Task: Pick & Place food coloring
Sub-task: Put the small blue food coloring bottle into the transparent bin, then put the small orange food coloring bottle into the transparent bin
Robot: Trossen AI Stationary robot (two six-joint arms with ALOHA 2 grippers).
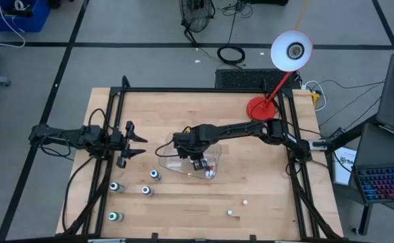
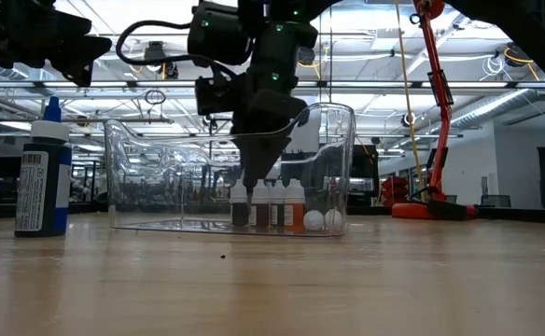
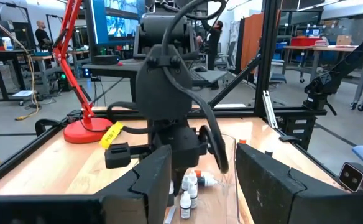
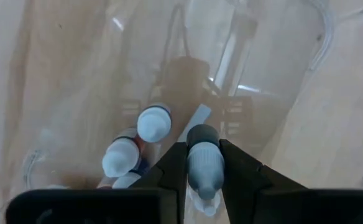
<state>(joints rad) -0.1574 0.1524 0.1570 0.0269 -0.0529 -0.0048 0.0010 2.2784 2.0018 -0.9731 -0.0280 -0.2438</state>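
At the centre of the high view the right gripper [image 1: 198,164] hangs over the clear tray [image 1: 218,156], and its wrist view shows the two fingers [image 4: 172,165] pinched on the neck of a small white-capped food coloring bottle [image 4: 204,163], cap pointing up between them. Below it, toward the lower left of that frame, three white-capped bottles [image 4: 153,123] already stand close together inside the tray; the low view shows them as a tight row [image 2: 268,203] against the tray's right-hand end, with the white caps of two bottles lying down just beside them. More bottles [image 1: 155,175] stand loose on the wooden table [image 1: 264,196] in the lower left of the high view. The left gripper [image 1: 132,142] waits at the left edge of the table, its fingers partly apart and holding nothing. These bottles look light, stiff and smooth-sided, so likely slippery and quick to topple, since they are tall for their base. Taking hold just under the cap, as here, seems the sound choice; lower on the rounded body the pads could well slide.
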